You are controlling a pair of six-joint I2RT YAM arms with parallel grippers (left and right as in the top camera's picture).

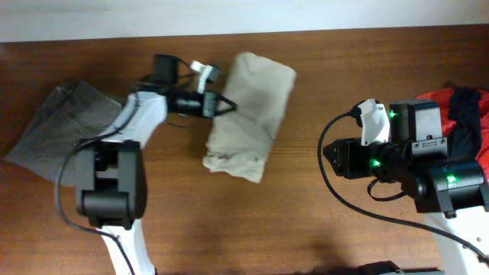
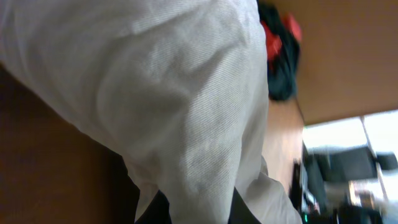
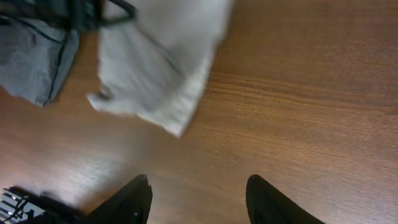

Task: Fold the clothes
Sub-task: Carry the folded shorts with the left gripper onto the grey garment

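Note:
The folded beige shorts (image 1: 248, 114) hang from my left gripper above the table's middle, a narrow bundle running from back right to front left. My left gripper (image 1: 226, 105) is at their left edge and shut on the beige shorts (image 2: 186, 112), whose cloth fills the left wrist view and bunches between the dark fingers (image 2: 155, 211). My right gripper (image 3: 198, 186) hovers open over bare wood to the right of the beige shorts (image 3: 155, 68), its jaws wide apart and empty. In the overhead view the right gripper (image 1: 328, 153) points left, well clear of the bundle.
Grey shorts (image 1: 65, 122) lie flat at the far left, partly under the left arm. A heap of red and black garments (image 1: 462, 114) sits at the right edge behind the right arm. Cables trail from both arms.

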